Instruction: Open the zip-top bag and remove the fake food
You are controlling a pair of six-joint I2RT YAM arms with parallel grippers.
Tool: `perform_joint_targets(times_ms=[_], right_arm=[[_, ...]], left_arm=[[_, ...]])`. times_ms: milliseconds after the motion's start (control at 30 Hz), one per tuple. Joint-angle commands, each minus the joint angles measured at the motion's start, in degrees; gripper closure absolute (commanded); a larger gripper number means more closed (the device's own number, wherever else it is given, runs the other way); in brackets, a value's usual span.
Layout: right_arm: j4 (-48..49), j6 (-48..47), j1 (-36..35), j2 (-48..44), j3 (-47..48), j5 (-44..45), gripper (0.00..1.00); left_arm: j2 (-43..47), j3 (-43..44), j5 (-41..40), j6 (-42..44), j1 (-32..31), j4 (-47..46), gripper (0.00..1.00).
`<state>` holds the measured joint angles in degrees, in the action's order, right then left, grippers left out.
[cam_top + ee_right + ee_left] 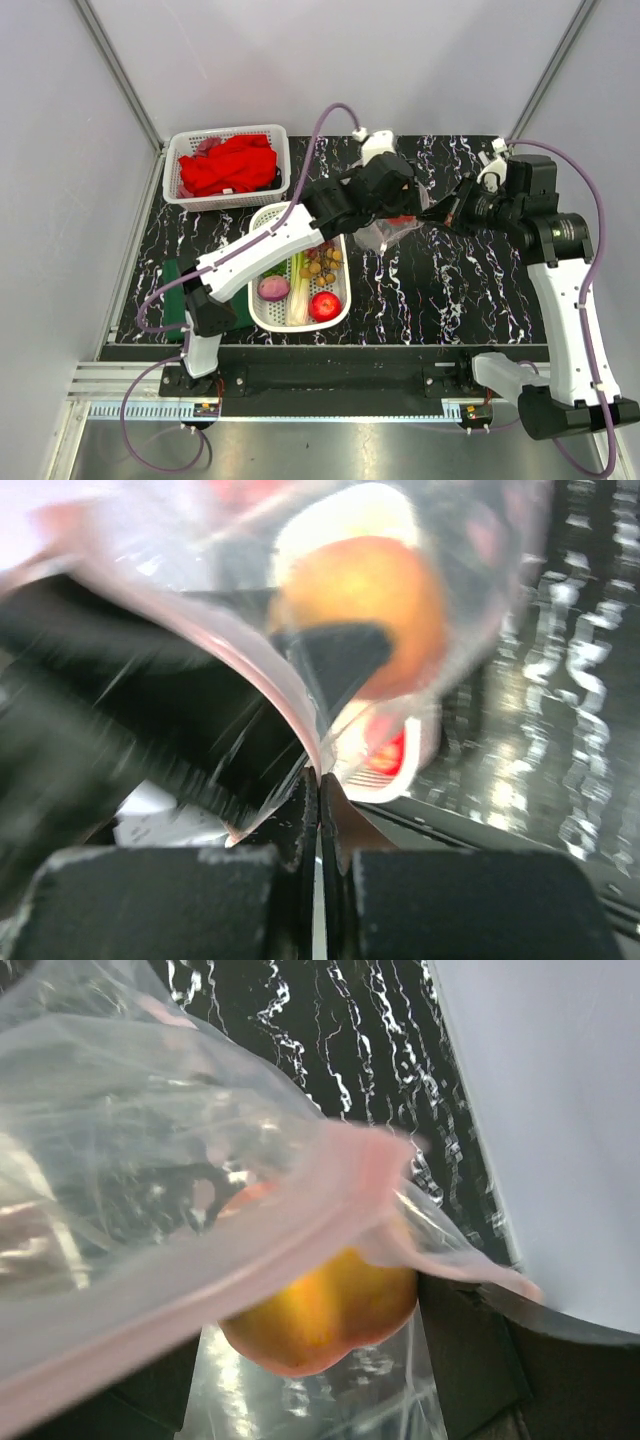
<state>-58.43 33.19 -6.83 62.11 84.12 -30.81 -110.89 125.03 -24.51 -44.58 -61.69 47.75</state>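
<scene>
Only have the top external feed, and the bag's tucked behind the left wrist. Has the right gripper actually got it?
Observer: Yes. The right wrist view shows the right gripper pinched shut on the zip-top bag, right at its pink zip edge.
Operator: What's inside?
Observer: An orange peach, behind the plastic just under the zip strip in the left wrist view.
Operator: Left on it?
Observer: The left gripper has a dark finger right beside the peach. The jaws stand wide, but I can't tell if they touch it.
</scene>
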Motion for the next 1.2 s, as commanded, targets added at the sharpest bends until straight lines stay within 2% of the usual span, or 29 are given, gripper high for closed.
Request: perform_joint_targets(times_ms=[0, 67, 133, 267, 400, 467, 500, 533, 633, 800, 867, 933, 1033, 1167], right_arm=[[9.7, 4.1, -0.5, -3.9, -2.2, -11.0, 1.0], [9.4, 2.4, -0.5, -5.3, -4.2, -10.8, 1.0], [9.0, -1.3, -0.4, -6.6, -5.4, -10.3, 1.0], [8.4, -7.4, -0.5, -7.8, -5.7, -7.0, 1.0], [4.6, -8.8, -0.5, -4.3, -1.9, -5.7, 1.0], [4.3, -8.4, -0.5, -3.6, 0.2, -3.8, 1.0], [3.9, -8.3, -0.5, -3.2, 1.0, -2.4, 1.0], [2.8, -8.2, -0.5, -2.1, 2.2, -1.9, 1.0], [-0.4, -7.2, -0.5, 0.0, 7.5, 1.4, 1.0], [-5.3, -8.7, -0.4, 2.0, 9.8, 4.2, 1.0], [-5.8, -10.0, -0.5, 2.1, 9.8, 3.7, 1.0], [-6.8, -11.3, -0.5, 2.7, 11.1, 2.7, 1.0], [-8.7, -11.9, -0.4, 4.2, 14.7, 0.6, 1.0], [-11.7, -15.2, -0.5, 5.7, 18.4, 0.8, 1.0]], left_arm=[[4.5, -4.7, 3.7, -21.0, 2.6, -0.5, 1.0], [4.7, -4.8, 5.1, -27.9, 4.1, -0.7, 1.0], [4.3, -3.0, 6.2, -30.1, 4.9, -1.4, 1.0], [3.5, -0.8, 7.3, -31.6, 5.2, -0.4, 1.0], [2.7, -0.4, 12.0, -25.5, 4.1, -1.8, 1.0], [3.0, -2.2, 14.3, -20.3, 2.9, -3.5, 1.0], [3.2, -3.7, 19.9, -17.4, 2.7, -6.0, 1.0], [3.4, -5.2, 21.2, -12.3, 1.7, -9.0, 1.0], [5.6, -8.8, 19.0, -0.7, -2.5, -9.9, 1.0], [11.5, -16.0, 12.7, 11.2, -5.9, -13.2, 1.0], [12.4, -16.0, 10.6, 20.3, -7.1, -15.0, 1.0], [13.5, -17.0, 13.4, 30.8, -8.5, -18.9, 1.0], [13.9, -16.9, 14.5, 39.9, -10.2, -19.3, 1.0], [14.7, -17.9, 14.1, 43.9, -10.2, -19.2, 1.0]])
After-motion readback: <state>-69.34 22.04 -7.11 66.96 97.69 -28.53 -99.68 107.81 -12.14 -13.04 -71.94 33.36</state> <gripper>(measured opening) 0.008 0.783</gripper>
